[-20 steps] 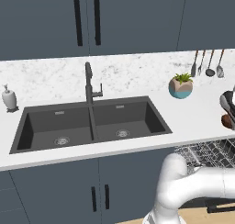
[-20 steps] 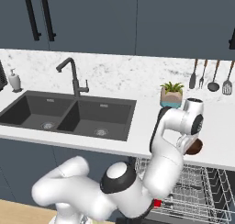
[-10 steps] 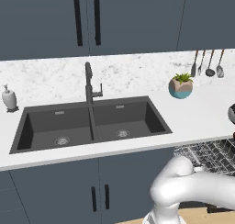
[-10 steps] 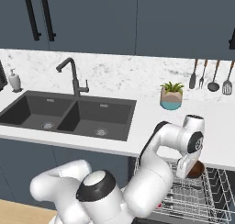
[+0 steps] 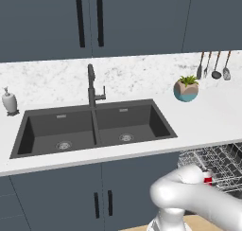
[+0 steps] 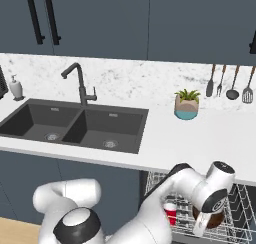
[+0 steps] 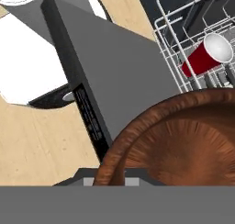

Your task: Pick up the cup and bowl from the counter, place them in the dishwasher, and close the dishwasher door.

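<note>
My gripper (image 6: pixel 205 223) is shut on the rim of the dark brown bowl (image 6: pixel 216 219), low over the dishwasher's wire rack (image 6: pixel 239 208). In the hand view the bowl (image 7: pixel 183 140) fills the lower right and the fingertips show on either side of its rim. The red cup (image 7: pixel 205 54) stands upright in the rack (image 7: pixel 174 30), just beyond the bowl. The cup (image 6: pixel 170 214) sits left of the gripper, and the cup (image 5: pixel 207 179) peeks out behind my arm. The dishwasher door (image 7: pixel 124 67) hangs open, flat and grey, below the hand. The white counter (image 6: pixel 215 143) runs above the rack.
A dark double sink (image 5: pixel 94 128) with a black faucet (image 5: pixel 92 88) is set in the counter (image 5: pixel 208 119). A soap dispenser (image 5: pixel 9 102) stands far left, a potted plant (image 5: pixel 185 89) right of the sink, utensils (image 5: pixel 215 66) hang on the wall. Wooden floor (image 7: pixel 41 145) lies beside the door.
The arm has swung down from counter height, carrying the bowl to just above the dishwasher rack. The bowl has left the right edge of the left base view.
</note>
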You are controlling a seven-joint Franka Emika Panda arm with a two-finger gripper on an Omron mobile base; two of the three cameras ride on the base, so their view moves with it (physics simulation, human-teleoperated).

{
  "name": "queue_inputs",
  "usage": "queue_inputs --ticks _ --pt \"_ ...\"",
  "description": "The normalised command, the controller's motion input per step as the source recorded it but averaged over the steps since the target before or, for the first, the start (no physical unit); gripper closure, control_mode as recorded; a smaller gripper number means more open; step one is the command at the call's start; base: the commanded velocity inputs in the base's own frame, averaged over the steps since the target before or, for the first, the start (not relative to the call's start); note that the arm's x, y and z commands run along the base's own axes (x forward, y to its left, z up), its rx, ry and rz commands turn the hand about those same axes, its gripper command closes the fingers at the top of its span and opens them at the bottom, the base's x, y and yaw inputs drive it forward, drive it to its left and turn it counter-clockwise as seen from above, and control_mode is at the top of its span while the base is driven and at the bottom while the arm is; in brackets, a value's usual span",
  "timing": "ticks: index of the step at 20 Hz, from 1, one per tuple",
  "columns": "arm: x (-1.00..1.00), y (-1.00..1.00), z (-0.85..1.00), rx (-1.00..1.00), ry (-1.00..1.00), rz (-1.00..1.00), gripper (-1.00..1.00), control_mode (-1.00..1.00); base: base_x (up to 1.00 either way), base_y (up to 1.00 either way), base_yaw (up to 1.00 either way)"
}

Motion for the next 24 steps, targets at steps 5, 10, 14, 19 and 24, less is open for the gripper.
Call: queue_inputs --ticks 5,10,14,19,24 --pt "0.36 0.0 -0.48 0.12 -0.22 -0.05 1.0 -1.0 0.0 0.0 0.0" --pt "0.92 0.0 -0.06 0.15 -0.08 -0.19 1.0 -1.0 0.0 0.0 0.0" --pt "0.63 0.0 -0.36 0.14 0.0 -0.31 1.0 -1.0 0.0 0.0 0.0" --pt "0.35 -0.03 -0.5 0.2 0.0 -0.34 1.0 -1.0 0.0 0.0 0.0" --pt "0.65 0.0 -0.32 0.21 -0.02 -0.33 1.0 -1.0 0.0 0.0 0.0"
